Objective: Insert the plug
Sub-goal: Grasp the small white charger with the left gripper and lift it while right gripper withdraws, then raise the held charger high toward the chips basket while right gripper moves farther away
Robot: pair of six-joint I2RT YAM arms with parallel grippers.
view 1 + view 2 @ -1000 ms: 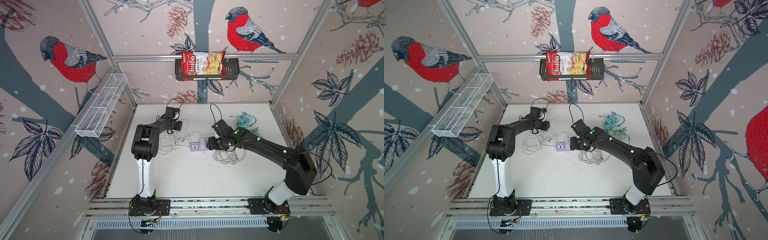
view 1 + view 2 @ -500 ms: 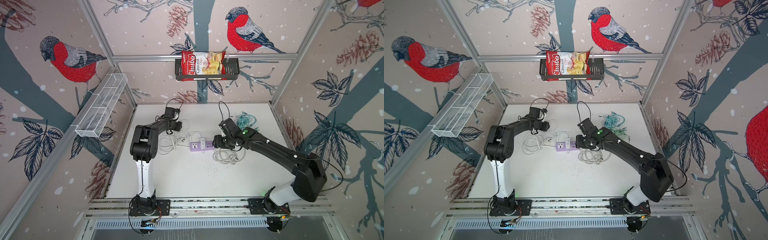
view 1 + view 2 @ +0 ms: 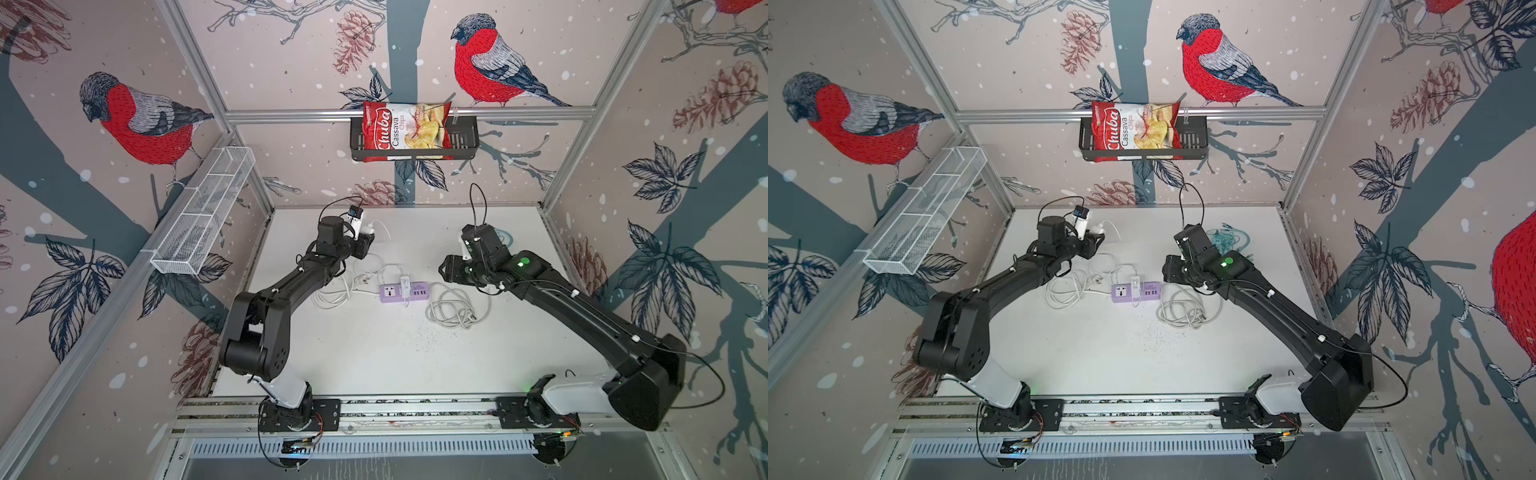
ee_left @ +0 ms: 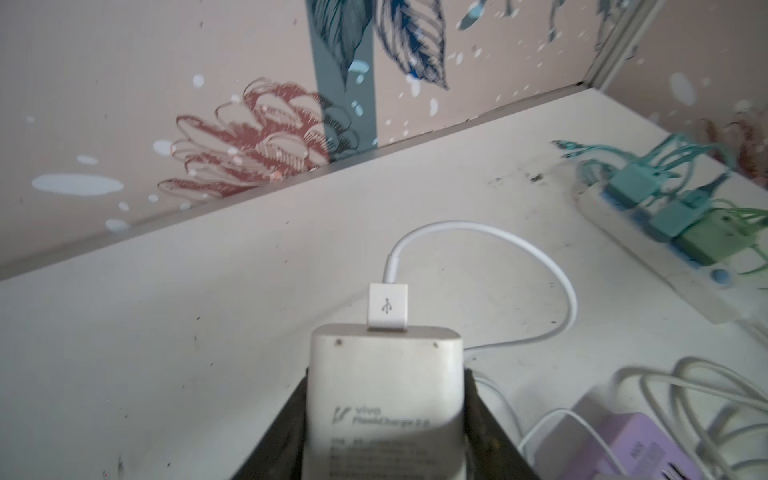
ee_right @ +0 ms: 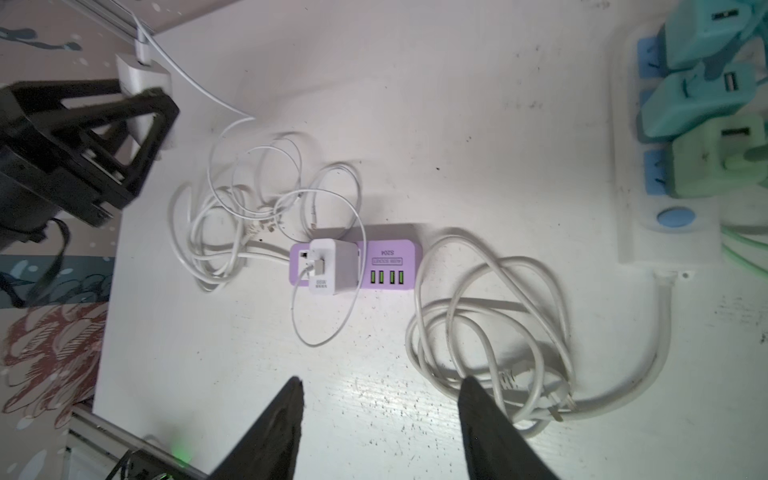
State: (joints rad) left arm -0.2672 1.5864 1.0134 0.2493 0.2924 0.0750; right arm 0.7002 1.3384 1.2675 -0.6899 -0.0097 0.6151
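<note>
- Left wrist view: we see the left gripper (image 4: 387,378) clamped on a white charger (image 4: 384,419).
- Our right gripper (image 5: 382,384) hangs open and empty near the purple power strip (image 5: 392,253).

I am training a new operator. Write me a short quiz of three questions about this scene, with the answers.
1. True or false: the right gripper grips a charger.
2. What does the left gripper hold? A) a coiled cable B) a white charger C) the chips bag
3. Fill in: a small white adapter is already plugged into the ____ power strip.

Key: 1 false, its jaws stand open with nothing between them. 2 B. 3 purple.
</note>
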